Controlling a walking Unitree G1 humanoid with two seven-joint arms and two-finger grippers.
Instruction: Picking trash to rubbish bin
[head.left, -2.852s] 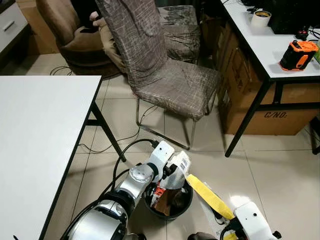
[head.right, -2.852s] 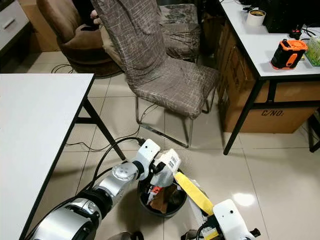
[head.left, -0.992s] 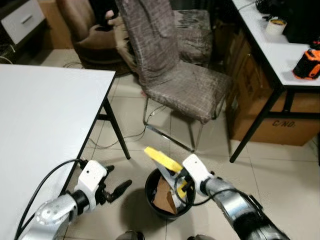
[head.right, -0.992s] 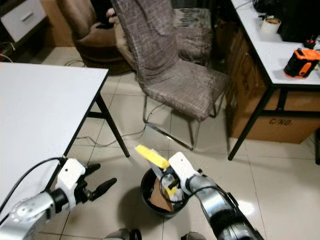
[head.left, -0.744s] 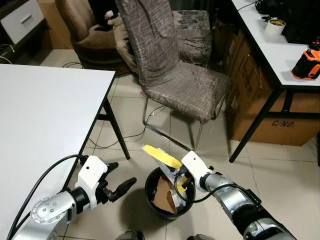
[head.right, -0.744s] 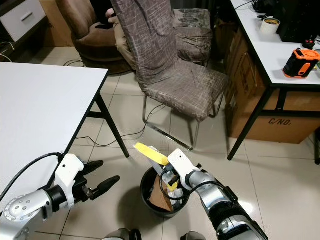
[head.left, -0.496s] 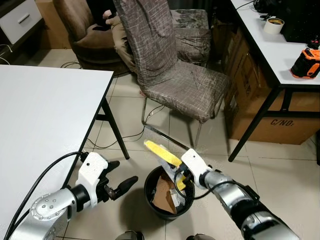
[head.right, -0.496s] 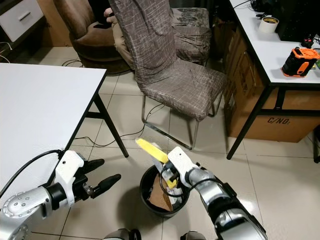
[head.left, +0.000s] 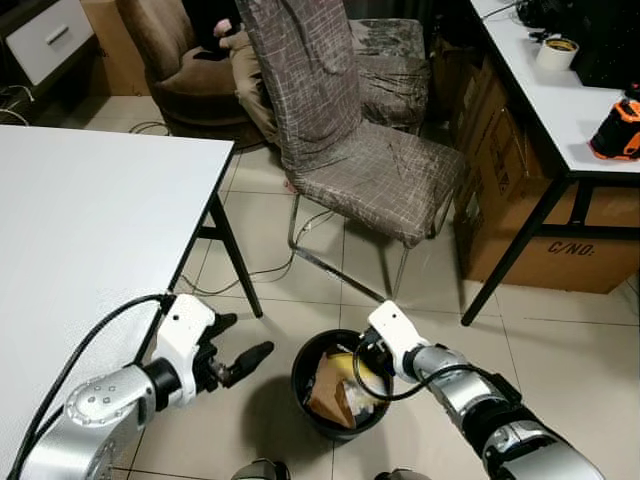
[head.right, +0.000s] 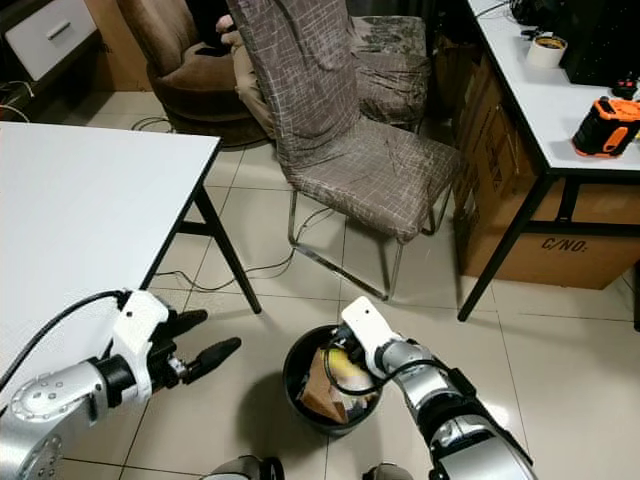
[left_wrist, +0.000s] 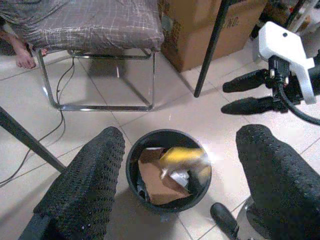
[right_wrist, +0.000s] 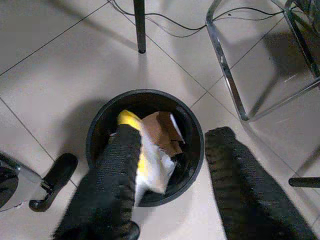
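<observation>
Drop step, by the look of it: yellow wrapper (left_wrist: 181, 154) inside the black rubbish bin (head.left: 303, 362), among cardboard. Right hand (right_wrist: 167, 165) spread empty above the bin; left hand (head.left: 238, 360) open beside it. Next, probably: seek more trash.

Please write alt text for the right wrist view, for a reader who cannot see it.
Two open black fingers of the right hand hang over a black bin on a tiled floor. In the bin lie a yellow wrapper and brown cardboard.
</observation>
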